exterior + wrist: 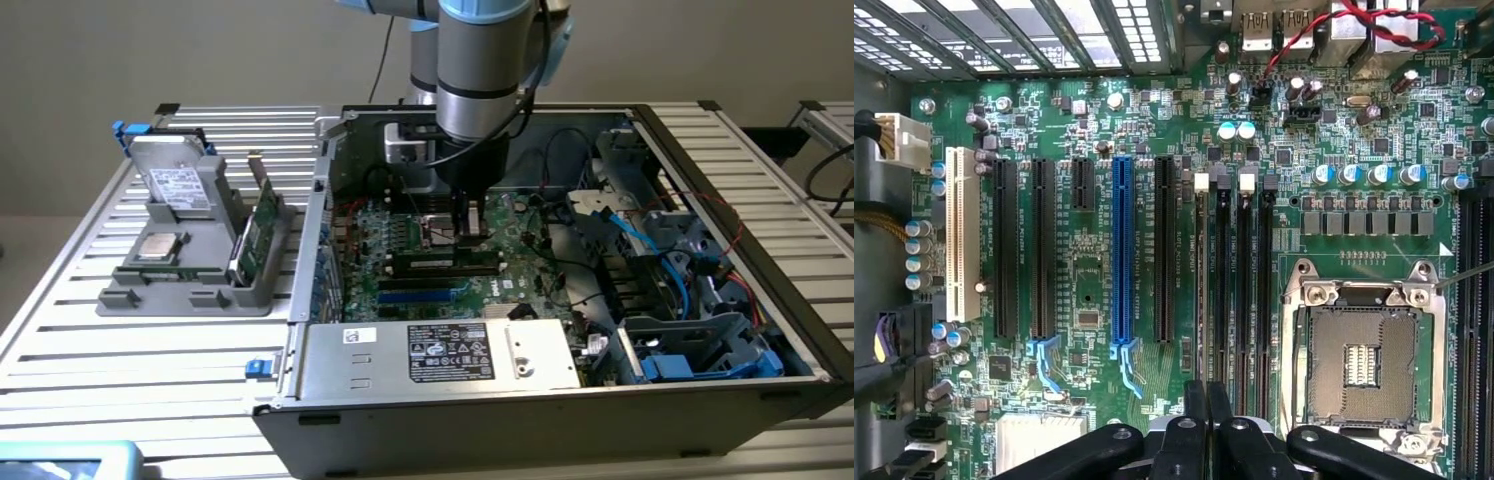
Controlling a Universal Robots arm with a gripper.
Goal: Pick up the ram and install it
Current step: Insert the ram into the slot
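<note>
Inside an open desktop computer case (pixel 561 440) on a slatted aluminium table (pixel 120 360), the Universal Robots arm reached straight down to the green motherboard (pixel 523 222). Its gripper (pixel 470 240) stood with the jaws drawn together, the black fingertips meeting side by side in the wrist view (pixel 1207 400).

The ram (pixel 441 263) lay directly beneath those tips, standing on edge along one of the black memory slots. From the wrist camera it appeared edge-on as a thin grey line (pixel 1201 290) in the slot farthest from the empty CPU socket (pixel 1359 360). The fingertips were at its upper edge. It could not be told whether they pinched the stick or merely rested on it, nor whether it was fully seated.

On the other side of the ram ran a row of expansion slots, one of them blue (pixel 1121 250) and the outermost white (pixel 962 235). A labelled power supply (pixel 447 352) filled the case's near corner.

Outside the case, at the exterior view's left, a grey parts holder (pixel 174 295) carried a hard drive (pixel 174 185) and an upright green card (pixel 267 215) (both well apart from the arm).
</note>
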